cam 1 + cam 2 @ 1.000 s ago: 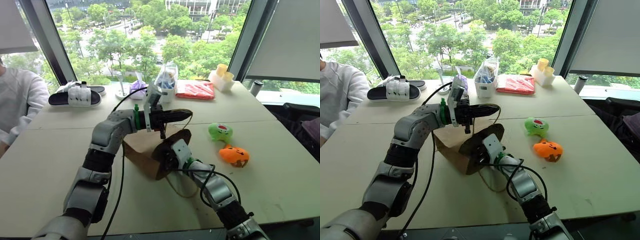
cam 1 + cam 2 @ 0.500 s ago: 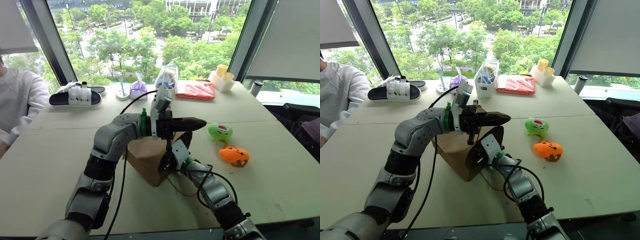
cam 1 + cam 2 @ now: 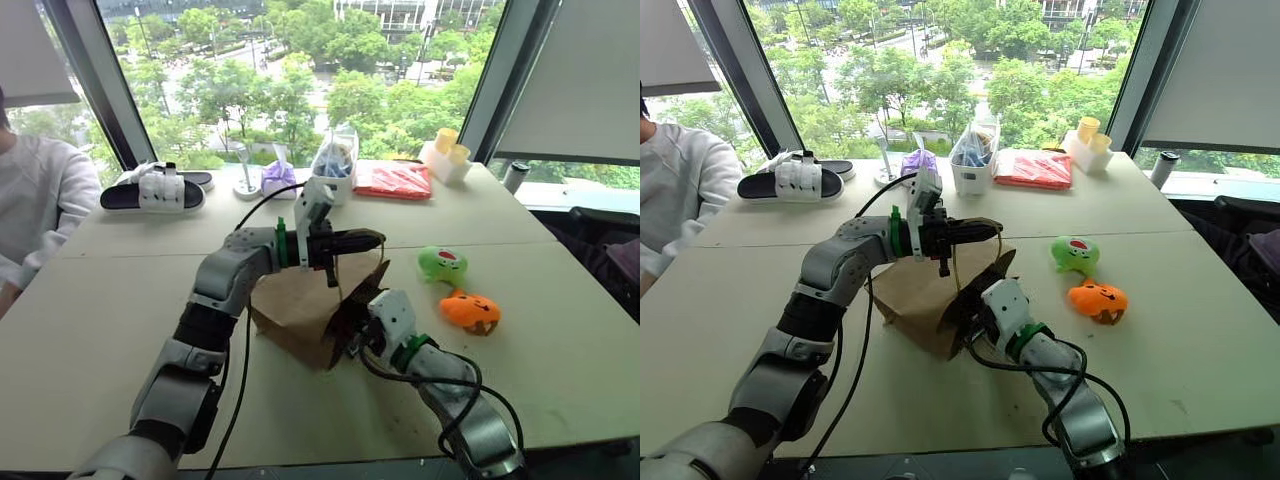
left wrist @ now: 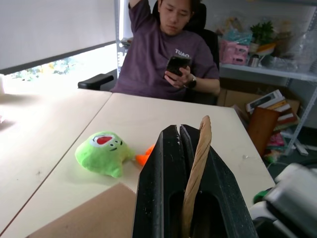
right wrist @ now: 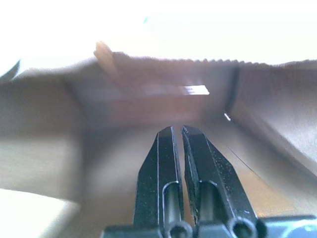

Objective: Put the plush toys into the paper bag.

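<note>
Table (image 3: 100, 300): pale, carrying all items. Paper bag (image 3: 295, 305) lies on its side near table centre, mouth facing right. Left claw (image 3: 372, 238) is clamped shut on the bag's cord handle (image 4: 197, 163), above the mouth. Right claw (image 5: 177, 133) is closed, empty, tips inside the mouth. Green plush toy (image 3: 441, 265) and orange plush toy (image 3: 469, 310) lie right of the bag, outside it.

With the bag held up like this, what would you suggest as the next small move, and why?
Probably draw the right tool out of the paper bag and toward the green plush toy. It is shut and empty at the mouth; the left tool pinches a cord handle, and both toys lie outside.
</note>
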